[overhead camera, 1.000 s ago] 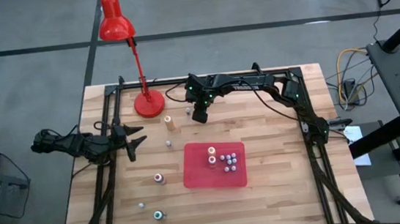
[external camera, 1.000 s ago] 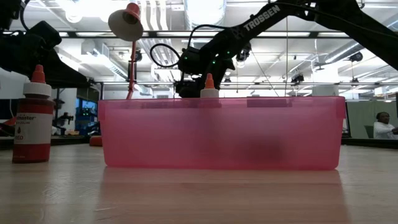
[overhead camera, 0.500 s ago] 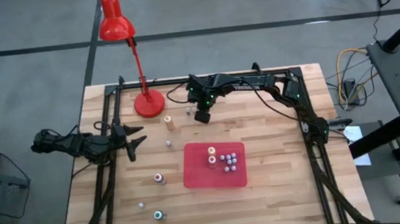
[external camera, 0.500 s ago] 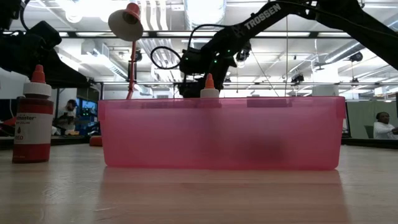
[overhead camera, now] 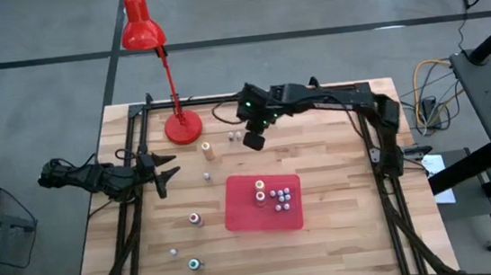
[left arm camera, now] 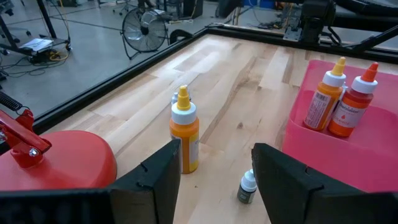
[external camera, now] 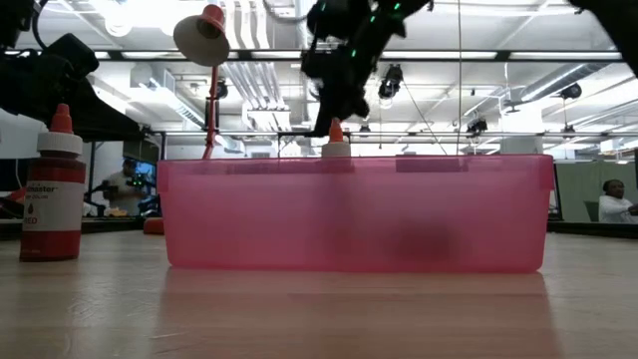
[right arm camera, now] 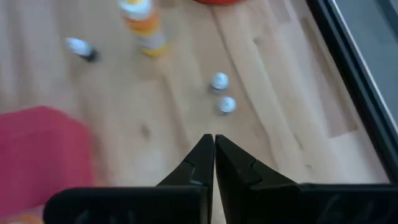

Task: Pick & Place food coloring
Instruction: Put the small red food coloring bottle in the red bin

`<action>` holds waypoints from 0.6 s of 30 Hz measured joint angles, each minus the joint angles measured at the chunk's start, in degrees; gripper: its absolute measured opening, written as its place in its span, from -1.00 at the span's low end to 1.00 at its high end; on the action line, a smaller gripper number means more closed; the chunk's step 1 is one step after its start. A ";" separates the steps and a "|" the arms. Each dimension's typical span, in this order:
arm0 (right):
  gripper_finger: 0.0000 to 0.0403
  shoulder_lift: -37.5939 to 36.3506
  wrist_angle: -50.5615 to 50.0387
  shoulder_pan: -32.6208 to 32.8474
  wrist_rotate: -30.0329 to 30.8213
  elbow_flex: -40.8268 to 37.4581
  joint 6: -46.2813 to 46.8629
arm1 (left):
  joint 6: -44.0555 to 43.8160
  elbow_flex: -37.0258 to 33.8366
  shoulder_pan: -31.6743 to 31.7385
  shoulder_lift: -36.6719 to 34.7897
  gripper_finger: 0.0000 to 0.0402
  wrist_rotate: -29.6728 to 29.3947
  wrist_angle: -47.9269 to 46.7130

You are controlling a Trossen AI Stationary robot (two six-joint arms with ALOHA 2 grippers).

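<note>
Now the left gripper (overhead camera: 166, 176) is waiting released at frame left, bottles (overhead camera: 194, 219) are lying scattered left of centre, more are standing in the tray (overhead camera: 239, 212), and the right gripper (overhead camera: 253, 141) is hovering clenched, empty, above centre

some readable text on the red bottle's label

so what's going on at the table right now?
Food coloring bottles are being sorted into the pink bin. A cluster of bottles already sits in it, and several are loose on the wood, including an orange bottle near the red lamp's base and two small white-capped ones. The right pincer hangs above the table near those two with its fingers together and nothing between them. The left pincer waits open at the left side.
</note>
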 joint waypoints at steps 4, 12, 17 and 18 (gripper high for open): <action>-0.96 -6.55 5.11 3.40 0.08 -7.79 2.72 | 0.01 -0.01 0.02 0.01 -0.15 0.00 0.00; -0.96 -19.97 14.18 12.80 2.64 -25.03 7.39 | 0.02 0.00 0.01 0.02 -0.15 0.00 0.00; -0.96 -27.92 22.21 20.66 2.24 -35.42 7.56 | 0.02 0.01 0.01 0.01 -0.15 0.00 0.00; -0.96 -29.69 24.34 22.14 2.05 -37.60 7.58 | 0.01 0.01 0.01 0.01 -0.15 0.00 0.00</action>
